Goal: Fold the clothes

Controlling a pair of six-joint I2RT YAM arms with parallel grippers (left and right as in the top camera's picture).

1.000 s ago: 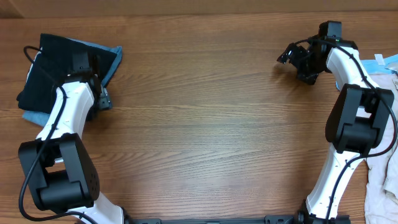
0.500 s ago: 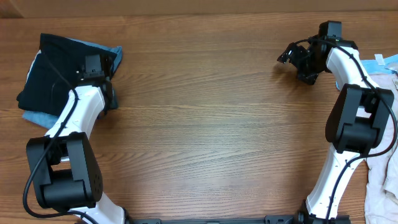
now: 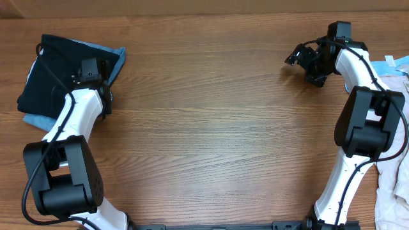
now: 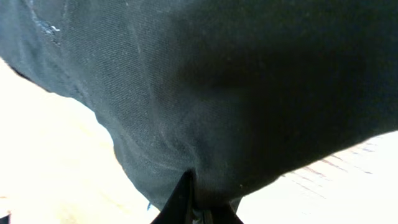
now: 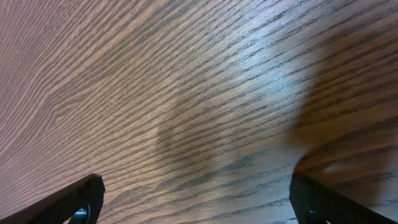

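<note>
A folded dark navy garment (image 3: pixel 51 70) lies at the table's far left on top of a light blue cloth (image 3: pixel 114 59). My left gripper (image 3: pixel 94 64) is at the dark garment's right edge. In the left wrist view the dark garment (image 4: pixel 217 87) fills almost the whole picture, and the left gripper (image 4: pixel 196 199) is shut with a fold of that fabric pinched at its tips. My right gripper (image 3: pixel 295 56) hangs at the far right of the table, away from any clothes. In the right wrist view the right gripper (image 5: pixel 199 199) is open wide over bare wood.
A heap of pale clothes (image 3: pixel 393 185) lies off the table's right edge. A light blue and white item (image 3: pixel 395 62) sits beside the right arm. The wooden table (image 3: pixel 217 128) spreads between the two arms.
The left gripper shifted slightly sideways at the dark garment's edge and went from open to shut on it. The right arm has not moved.
</note>
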